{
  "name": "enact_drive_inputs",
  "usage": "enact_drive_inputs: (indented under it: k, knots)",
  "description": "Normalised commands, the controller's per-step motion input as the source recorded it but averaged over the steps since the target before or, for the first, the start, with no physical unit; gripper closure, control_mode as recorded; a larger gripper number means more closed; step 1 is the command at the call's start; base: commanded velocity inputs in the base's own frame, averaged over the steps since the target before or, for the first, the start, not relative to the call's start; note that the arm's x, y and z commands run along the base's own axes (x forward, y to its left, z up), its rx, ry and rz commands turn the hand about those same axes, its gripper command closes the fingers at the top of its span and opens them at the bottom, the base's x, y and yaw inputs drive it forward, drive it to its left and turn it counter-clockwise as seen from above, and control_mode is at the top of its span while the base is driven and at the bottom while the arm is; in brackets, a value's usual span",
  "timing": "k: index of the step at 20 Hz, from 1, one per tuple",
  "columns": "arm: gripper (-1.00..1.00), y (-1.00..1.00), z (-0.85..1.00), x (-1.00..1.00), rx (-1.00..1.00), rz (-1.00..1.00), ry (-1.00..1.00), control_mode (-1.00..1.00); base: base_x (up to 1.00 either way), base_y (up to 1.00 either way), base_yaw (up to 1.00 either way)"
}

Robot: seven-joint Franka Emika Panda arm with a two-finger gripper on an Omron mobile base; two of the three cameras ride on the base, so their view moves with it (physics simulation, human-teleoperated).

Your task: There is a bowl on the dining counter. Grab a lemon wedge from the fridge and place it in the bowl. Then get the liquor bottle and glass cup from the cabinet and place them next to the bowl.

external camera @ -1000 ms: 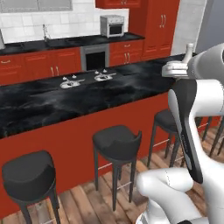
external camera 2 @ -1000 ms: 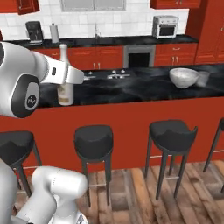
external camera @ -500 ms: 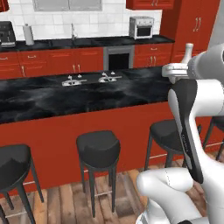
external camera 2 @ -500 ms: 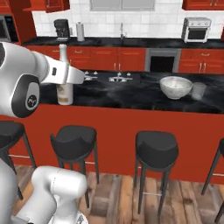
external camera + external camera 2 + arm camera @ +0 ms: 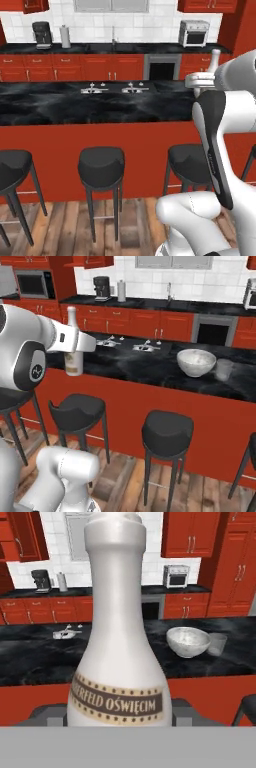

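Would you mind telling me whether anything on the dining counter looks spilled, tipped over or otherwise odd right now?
Nothing stands out. The bowl and glass cup stand upright, side by side on the dining counter, with no spill visible. The liquor bottle is upright in the tool, off the counter.
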Motion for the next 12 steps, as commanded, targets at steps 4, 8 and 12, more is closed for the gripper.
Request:
enact_drive_inputs:
  k: [4, 8, 12]
  knots:
    - [1.00, 0.00, 0.00, 0.00, 0.00, 0.00, 0.00, 1.00, 0.27, -0.67, 0.30]
    - [1.00, 0.00, 0.00, 0.00, 0.00, 0.00, 0.00, 1.00, 0.33, -0.71, 0.22]
    - [1.00, 0.00, 0.00, 0.00, 0.00, 0.00, 0.00, 1.00, 0.42, -0.63, 0.07]
